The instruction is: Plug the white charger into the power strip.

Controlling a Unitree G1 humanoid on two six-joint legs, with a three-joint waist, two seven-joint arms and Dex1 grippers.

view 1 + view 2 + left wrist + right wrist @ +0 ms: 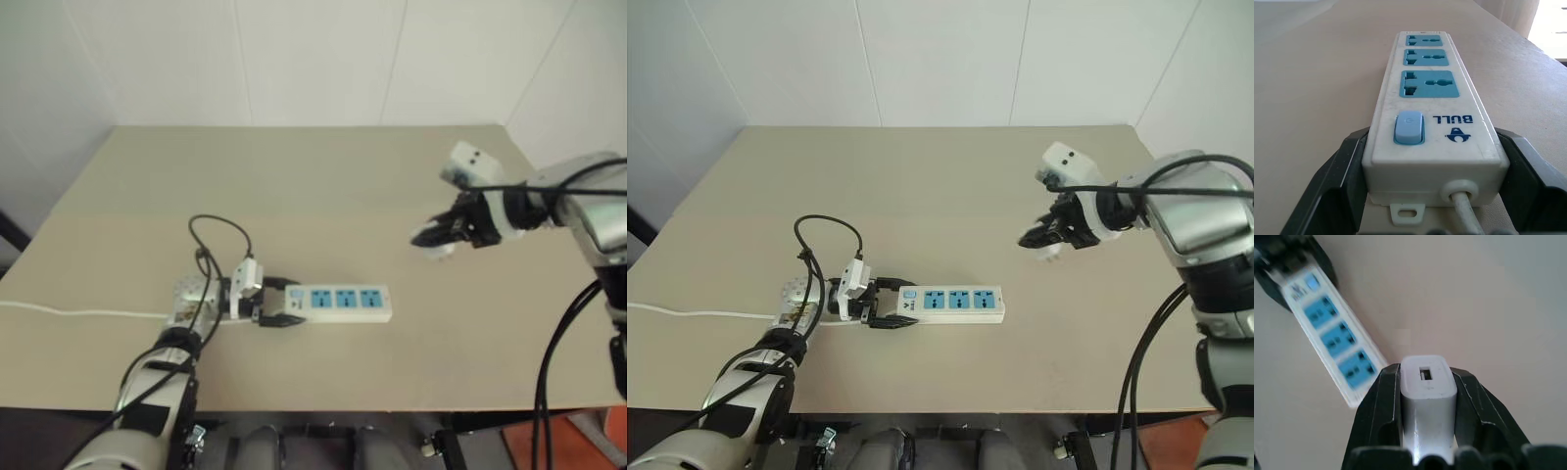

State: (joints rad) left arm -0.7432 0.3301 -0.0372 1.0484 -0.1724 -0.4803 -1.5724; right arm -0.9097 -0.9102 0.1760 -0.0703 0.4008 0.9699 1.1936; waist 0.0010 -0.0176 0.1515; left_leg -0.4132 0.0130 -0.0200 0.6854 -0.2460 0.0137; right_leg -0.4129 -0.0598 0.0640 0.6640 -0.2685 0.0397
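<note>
A: Right gripper (1043, 238) is clamped on the charger (1427, 382), up in the air well apart from the strip (345, 304).

B: And the left gripper (277, 303)?

A: Its fingers (1342, 181) straddle the strip's switch end, touching both sides (bracing it on the table (323, 186), I'd say).

B: Progress?

A: Pickup done, strip steadied. Left: carry charger over, line up w/ a socket, push in. All 3 sockets are free.

Bare table (950, 186) all around the power strip (955, 304), sockets unblocked, left pincer (884, 304) at its switch end.
</note>
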